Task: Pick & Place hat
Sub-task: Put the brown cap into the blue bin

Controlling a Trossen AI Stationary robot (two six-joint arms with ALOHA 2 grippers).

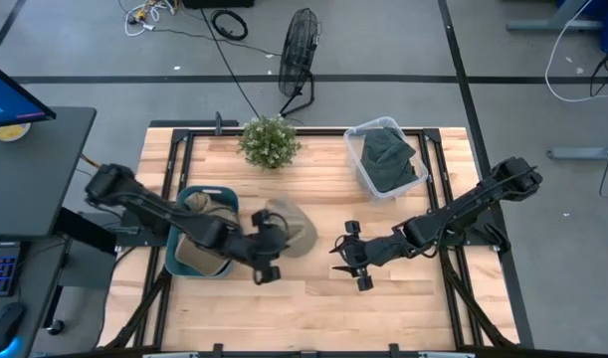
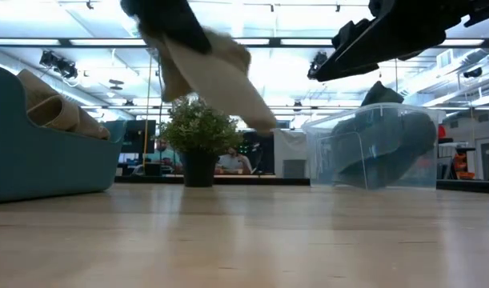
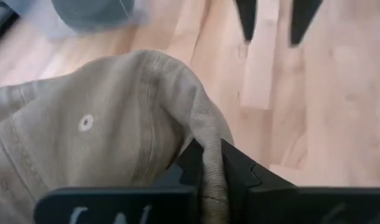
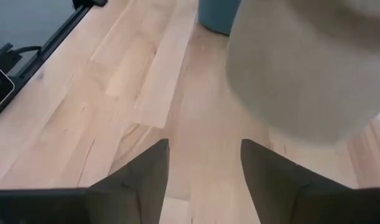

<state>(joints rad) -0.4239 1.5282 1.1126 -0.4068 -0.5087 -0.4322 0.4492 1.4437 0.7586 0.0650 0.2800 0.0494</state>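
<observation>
A tan hat (image 1: 294,229) is in my left gripper (image 1: 268,243), which is shut on it just right of the blue bin (image 1: 180,261). In the low view the hat (image 2: 216,72) hangs in the air above the wooden table. In the left wrist view its tan crown (image 3: 102,124) spreads out ahead of the fingers. My right gripper (image 1: 341,255) is open. It hovers to the hat's right with its fingers pointing at it and touches nothing. The right wrist view shows these open fingers (image 4: 205,168) with the hat (image 4: 308,68) ahead of them. My left gripper pinches a bunched fold of the hat's cloth (image 3: 209,146) between its two fingers (image 3: 239,168). It comes from the table's left side. The hat (image 2: 228,88) is lifted clear of the table and droops below and beyond the fingers.
The blue bin holds more tan hats (image 2: 60,112). A clear plastic bin (image 1: 385,157) with dark green hats stands at the far right. A potted plant (image 1: 269,141) is at the far edge. Bare wood (image 1: 313,298) lies toward the near edge.
</observation>
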